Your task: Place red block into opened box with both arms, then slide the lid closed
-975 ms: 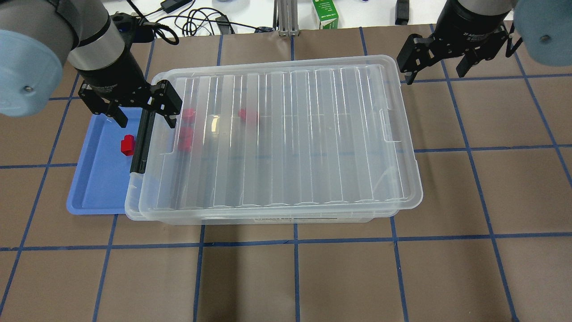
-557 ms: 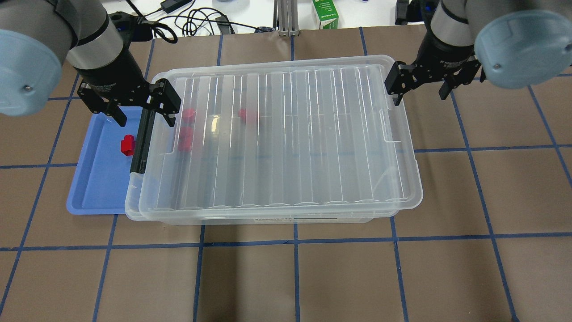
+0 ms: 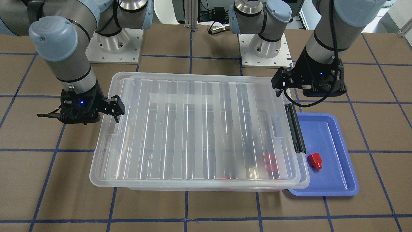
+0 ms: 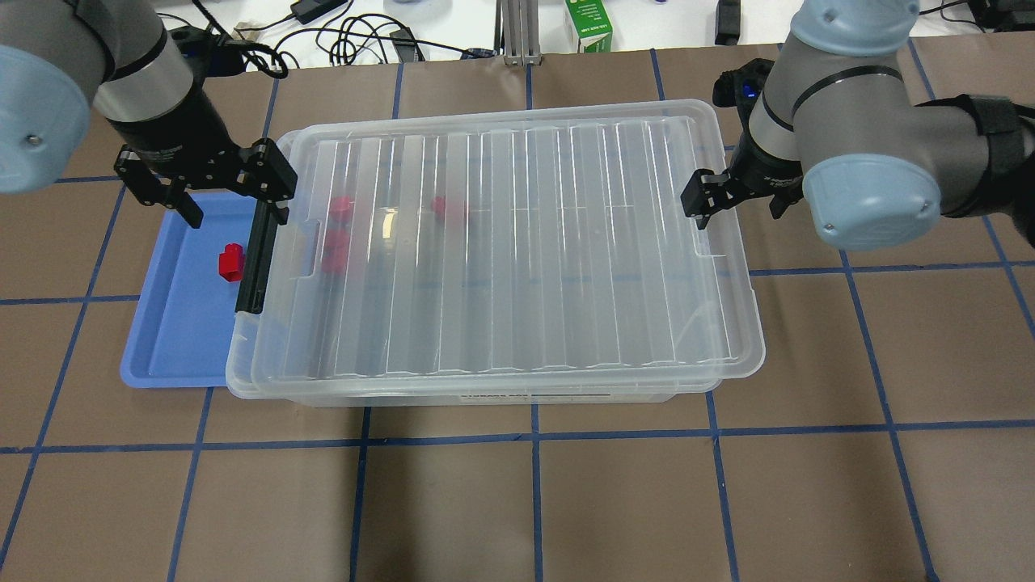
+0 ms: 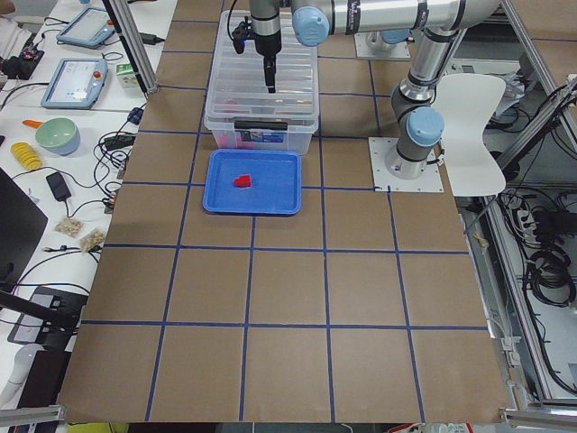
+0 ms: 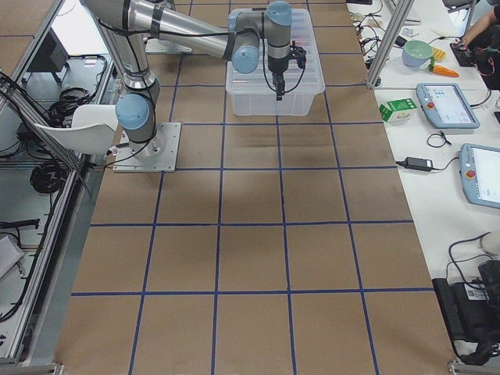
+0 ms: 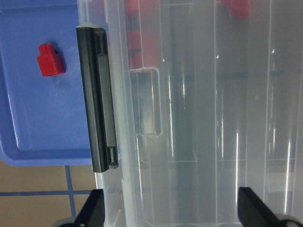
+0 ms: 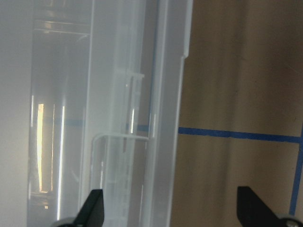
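Note:
One red block (image 4: pixel 230 261) (image 3: pixel 314 161) (image 7: pixel 49 59) lies on the blue tray (image 4: pixel 174 339). Three more red pieces (image 4: pixel 338 207) show blurred through the lid (image 4: pixel 517 242) (image 3: pixel 193 129), which lies over nearly the whole clear box (image 4: pixel 242 380) (image 3: pixel 106 183). My left gripper (image 4: pixel 233 196) (image 7: pixel 173 213) hangs open over the box's left end, above the black clip bar (image 4: pixel 252 259) (image 7: pixel 97 99). At the box's right end my right gripper (image 4: pixel 736 202) (image 8: pixel 175 213) stands open, straddling the rim with nothing held.
The blue tray touches the box's left end. A green carton (image 4: pixel 588 24) and cables (image 4: pixel 356 36) lie beyond the table's far edge. Brown table surface with blue tape lines (image 4: pixel 534 436) spreads in front of the box.
My right gripper has swung down and left to the box's right end, its wrist turned. My left gripper has shifted slightly left. Lid and blocks have not moved.

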